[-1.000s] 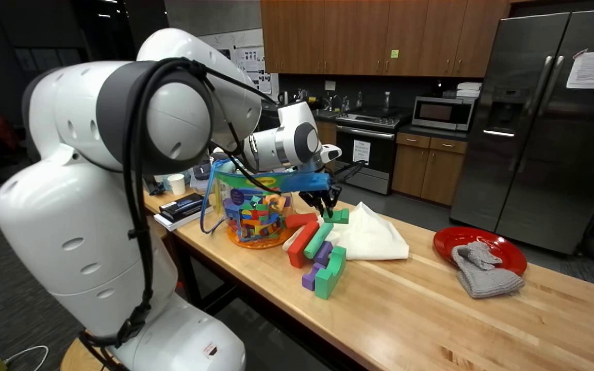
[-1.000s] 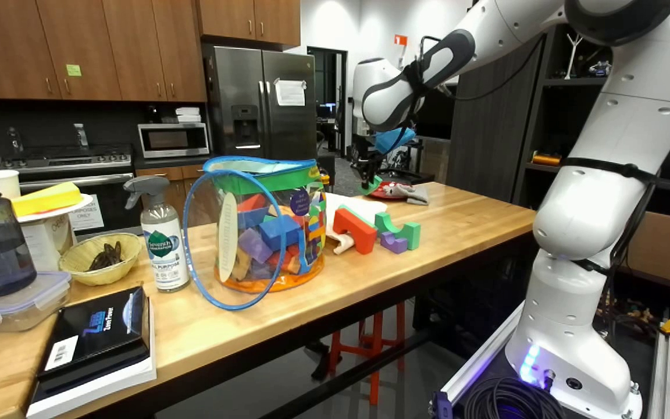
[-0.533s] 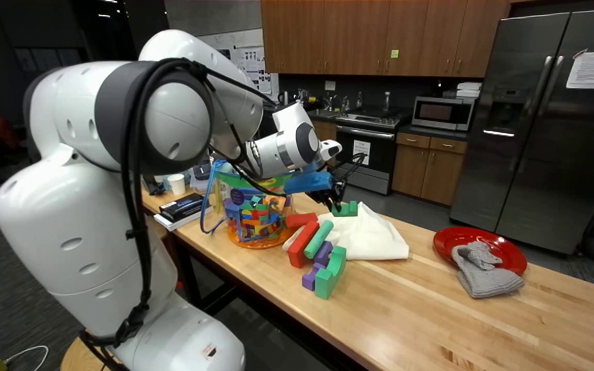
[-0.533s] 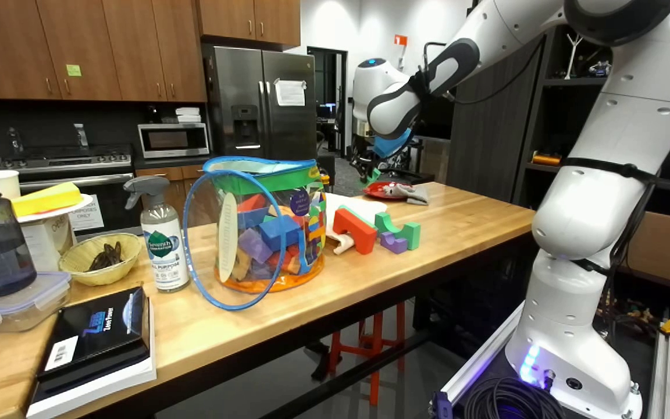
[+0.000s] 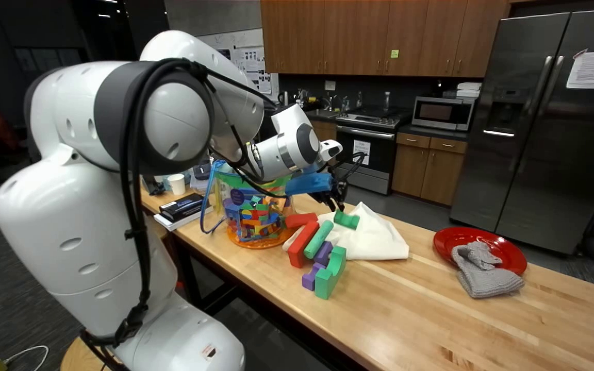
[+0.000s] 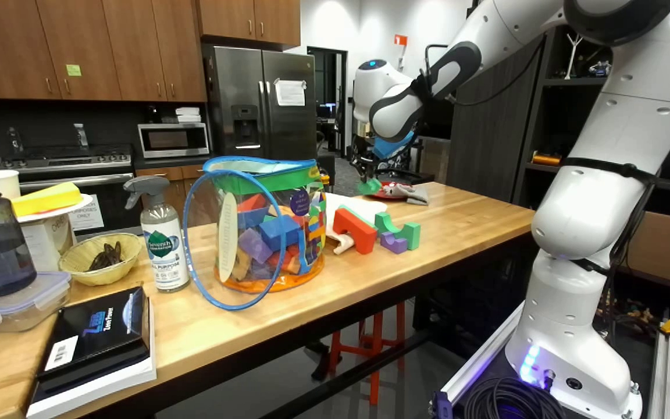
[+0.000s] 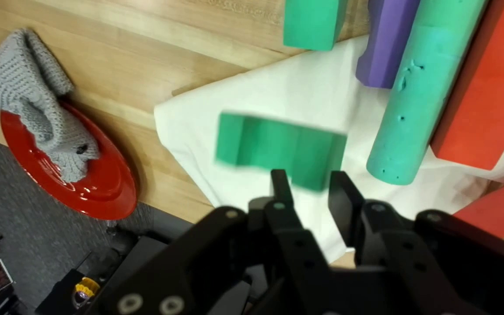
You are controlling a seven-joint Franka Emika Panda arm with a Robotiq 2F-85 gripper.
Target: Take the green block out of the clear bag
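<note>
The black claw (image 7: 309, 176) is spread; outside the clear plastic bag (image 6: 280, 179), the green notched block (image 7: 274, 146) is over white cloth (image 5: 374, 238), whose folds may tip it off the wooden table's (image 5: 457, 309) far edge.

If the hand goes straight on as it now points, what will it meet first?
Probably the blurred green block right ahead of the hand, then the white cloth; whether hand and block touch is unclear.
</note>
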